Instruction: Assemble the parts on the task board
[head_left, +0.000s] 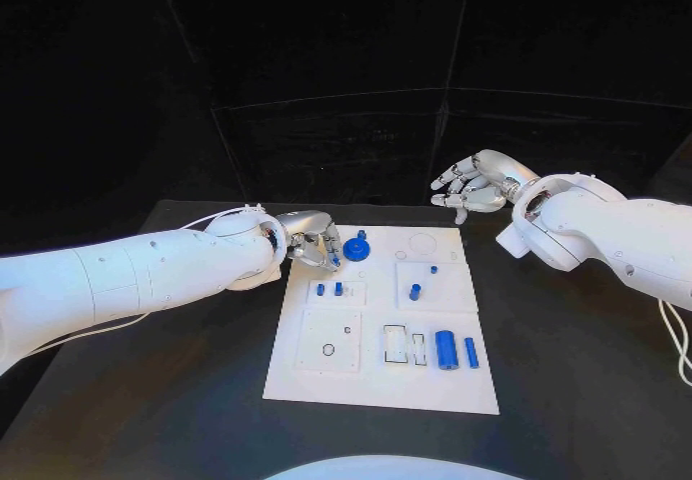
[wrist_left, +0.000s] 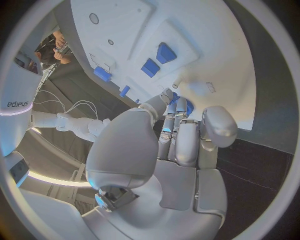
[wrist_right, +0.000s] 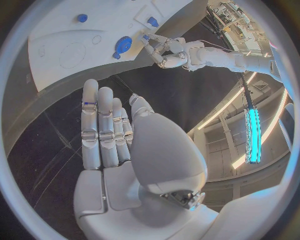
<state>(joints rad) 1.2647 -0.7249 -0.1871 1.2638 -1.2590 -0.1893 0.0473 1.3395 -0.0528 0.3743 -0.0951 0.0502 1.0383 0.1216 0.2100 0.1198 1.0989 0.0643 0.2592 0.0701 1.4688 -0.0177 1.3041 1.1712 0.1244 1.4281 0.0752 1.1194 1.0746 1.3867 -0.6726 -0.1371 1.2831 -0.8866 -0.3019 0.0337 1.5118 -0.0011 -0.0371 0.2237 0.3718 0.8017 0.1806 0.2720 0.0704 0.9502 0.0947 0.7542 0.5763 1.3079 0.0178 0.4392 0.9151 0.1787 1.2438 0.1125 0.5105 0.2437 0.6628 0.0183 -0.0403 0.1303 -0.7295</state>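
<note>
Several small blue parts, one at the left fingertips

Head view: the task board (head_left: 378, 390) lies at the middle of the black bench (head_left: 577, 400). The left hand (head_left: 312, 243) sits at the board's upper left corner, fingers drawn together beside a round blue part (head_left: 356, 247); whether they actually hold it cannot be told from here. Two blue cylinders (head_left: 457, 350) lie at the lower right of the board, short blue pegs (head_left: 330, 290) stand left of centre, and another peg (head_left: 414, 292) stands right of centre. The right hand (head_left: 476, 185) hangs above the bench past the board's upper right corner, fingers loosely curled, holding nothing.

Left wrist view: the fingers (wrist_left: 177, 125) reach down onto the board with something blue between their tips, so a pinch looks likely, though contact is hidden. Blue blocks (wrist_left: 158, 59) show at the upper middle of the frame.

Right wrist view: the right hand's fingers lie straight and side by side, empty; the round blue part (wrist_right: 122, 46) shows upper left, beside the left hand's fingertips.

The parts look like light, rigid, smooth plastic, probably slippery; a pinch across the sides should serve. The board is hard and flat with shallow recesses. A dark backdrop stands behind the bench.
</note>
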